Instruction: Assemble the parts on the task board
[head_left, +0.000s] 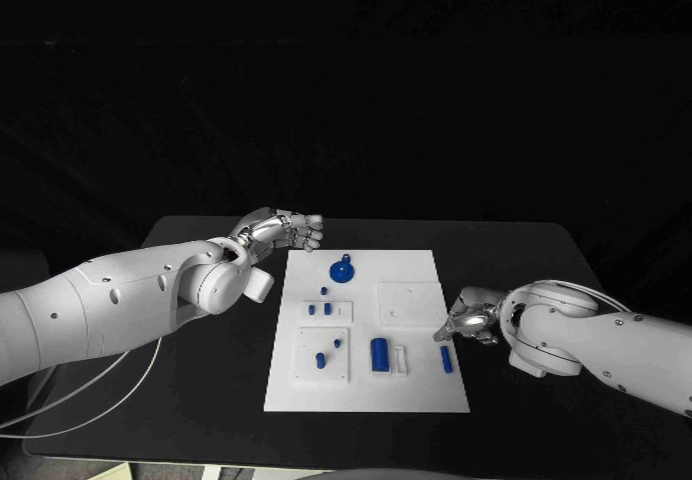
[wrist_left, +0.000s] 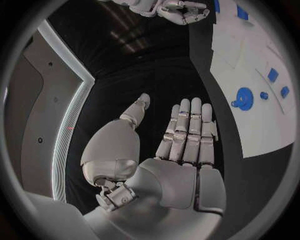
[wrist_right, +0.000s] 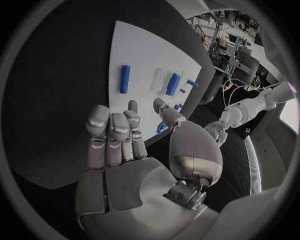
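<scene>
Right hand (head_left: 470, 322) hangs at the board's (head_left: 418, 400) right edge, about level with the near row of parts, its fingers loosely apart and nothing between them; the right wrist view shows the same, palm bare and fingers (wrist_right: 111, 135) raised side by side. Just beside it on the board lies a slim blue bar (head_left: 446, 359), the part nearest that hand, and left of that a thicker blue cylinder (head_left: 381, 354) resting lengthwise against a small white holder. Further left sits a raised white block (head_left: 325, 353) with two small blue pegs on it, and behind it a smaller block (head_left: 325, 311) with more short pegs. A plain square plate (head_left: 411, 304) fills the middle right. At the far end lies a blue round disc (head_left: 342, 270) with a small tab. Left hand (head_left: 284, 232) hovers off the board's far left corner, fingers nearly straight and together, thumb out, holding nothing. All these pieces look like small, rigid, light plastic, smooth enough to skid on the board if nudged sideways. My judgement is that the bar is best pinched across its long sides near the middle, lifted straight up; the cylinder could roll, so it wants a grip across its width; the disc would be easiest taken by its tab or rim.
</scene>
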